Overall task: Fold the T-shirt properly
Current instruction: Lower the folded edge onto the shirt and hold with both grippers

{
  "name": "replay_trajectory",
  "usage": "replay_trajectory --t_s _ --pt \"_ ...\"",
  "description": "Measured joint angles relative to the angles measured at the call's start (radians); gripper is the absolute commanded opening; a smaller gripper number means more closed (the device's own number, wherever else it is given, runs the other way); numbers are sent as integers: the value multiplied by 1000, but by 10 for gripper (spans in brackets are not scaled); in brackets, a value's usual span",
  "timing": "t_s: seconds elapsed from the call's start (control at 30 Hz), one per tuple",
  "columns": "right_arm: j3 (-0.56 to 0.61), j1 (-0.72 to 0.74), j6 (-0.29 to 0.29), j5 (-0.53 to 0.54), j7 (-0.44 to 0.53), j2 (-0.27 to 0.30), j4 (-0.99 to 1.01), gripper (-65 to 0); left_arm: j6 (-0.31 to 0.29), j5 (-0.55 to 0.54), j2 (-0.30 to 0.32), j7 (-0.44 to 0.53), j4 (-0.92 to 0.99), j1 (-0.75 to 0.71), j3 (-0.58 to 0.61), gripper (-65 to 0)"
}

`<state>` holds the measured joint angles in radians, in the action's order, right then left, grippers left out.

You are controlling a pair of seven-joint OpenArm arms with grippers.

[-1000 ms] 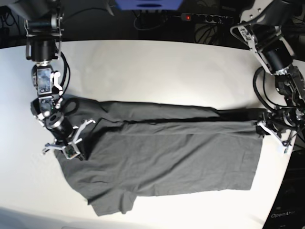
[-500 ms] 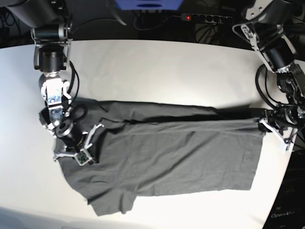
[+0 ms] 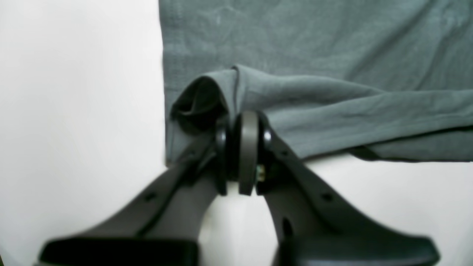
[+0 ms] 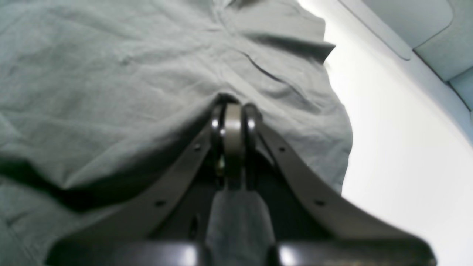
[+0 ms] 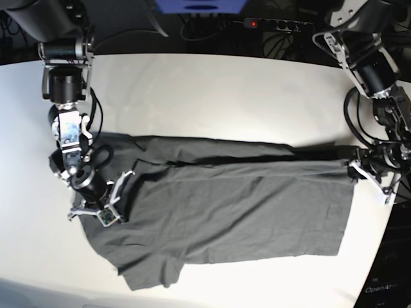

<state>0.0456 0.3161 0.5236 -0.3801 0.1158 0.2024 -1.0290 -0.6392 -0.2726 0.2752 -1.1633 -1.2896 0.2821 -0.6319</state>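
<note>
The dark grey T-shirt (image 5: 244,212) lies lengthwise across the white table (image 5: 225,96), its far long edge folded over toward the middle. At the hem end, on the base view's right, my left gripper (image 5: 357,168) is shut on a raised fold of the shirt's corner. The left wrist view shows the gripper (image 3: 242,120) pinching that fold, with the T-shirt (image 3: 314,44) flat beyond it. My right gripper (image 5: 108,200) is shut on fabric at the sleeve end. In the right wrist view the T-shirt (image 4: 111,92) bunches at the gripper (image 4: 232,109), and cloth shows between the fingers.
A power strip (image 5: 276,24) with a red light and loose cables lie behind the table's far edge. A blue object (image 5: 200,6) sits at the top centre. The table's right edge (image 5: 385,244) runs close beside my left arm.
My right gripper has shifted a little toward the right and the near edge, dragging the sleeve-end fabric along. The left gripper has held its place at the hem.
</note>
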Motion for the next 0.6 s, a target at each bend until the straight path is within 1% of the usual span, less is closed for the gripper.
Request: replay_trajectory --t_s 0.13,0.3,0.33,0.4,0.6 --pt "0 -1 0 0 3 0 0 -643 0 -8 0 12 -2 42 1 -624" --pt "0 -17 0 1 3 0 0 -643 0 4 0 9 -5 36 0 -624" --pt "0 -20 0 0 2 0 0 -643 0 8 0 23 -5 37 0 -624" --pt "0 -21 0 0 3 0 0 -643 4 2 -1 79 0 40 0 -624" --pt "0 -17 0 0 2 14 0 -643 4 5 5 99 2 39 1 -624"
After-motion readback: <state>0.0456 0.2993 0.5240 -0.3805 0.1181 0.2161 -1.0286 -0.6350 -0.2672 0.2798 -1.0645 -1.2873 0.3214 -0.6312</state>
